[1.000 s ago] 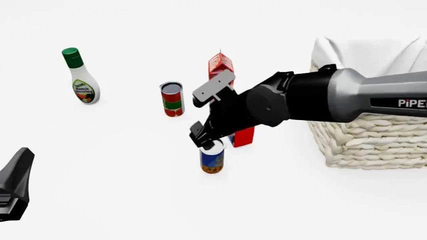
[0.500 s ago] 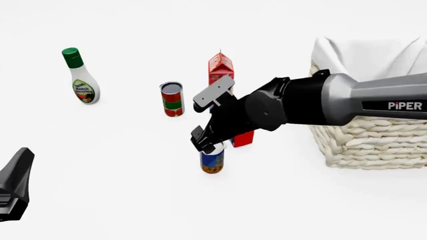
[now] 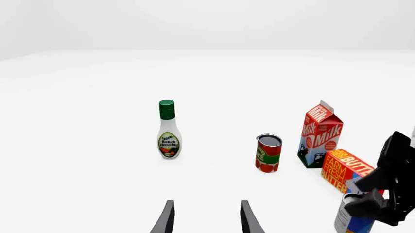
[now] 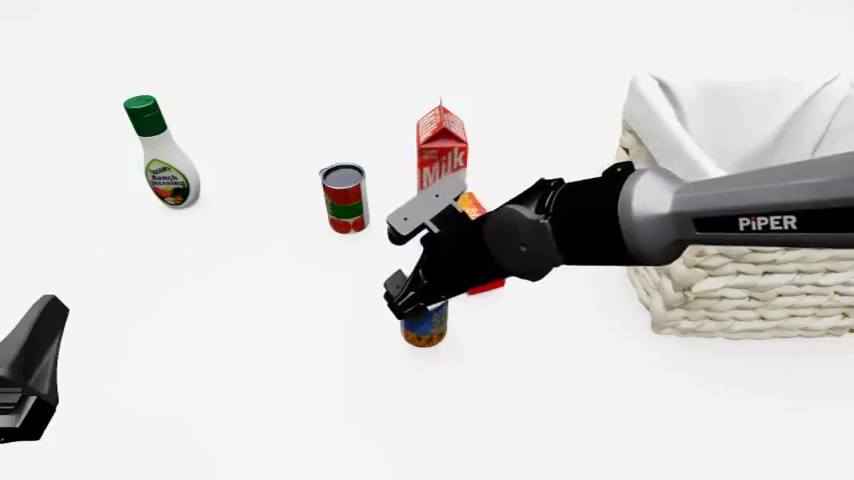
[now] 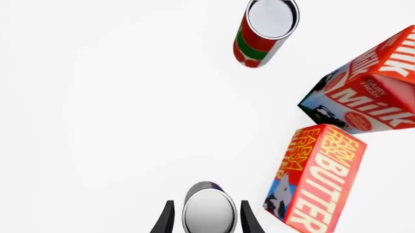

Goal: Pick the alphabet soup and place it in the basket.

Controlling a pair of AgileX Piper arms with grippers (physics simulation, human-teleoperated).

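The alphabet soup is a small blue-labelled can with an orange-brown lower band, standing upright in front of the butter box. My right gripper is down over its top and open. In the right wrist view the silver lid sits between the two fingers, and I see no squeeze on it. The basket, cream wicker with white cloth lining, stands at the right, partly behind my right arm. My left gripper rests low at the left, open and holding nothing.
A red-and-green can, a milk carton and a butter box stand just behind and beside the soup. A ranch dressing bottle is at the far left.
My right arm has dropped lower, bringing its gripper down from just above the soup can to around the can's top. The left arm has not moved.
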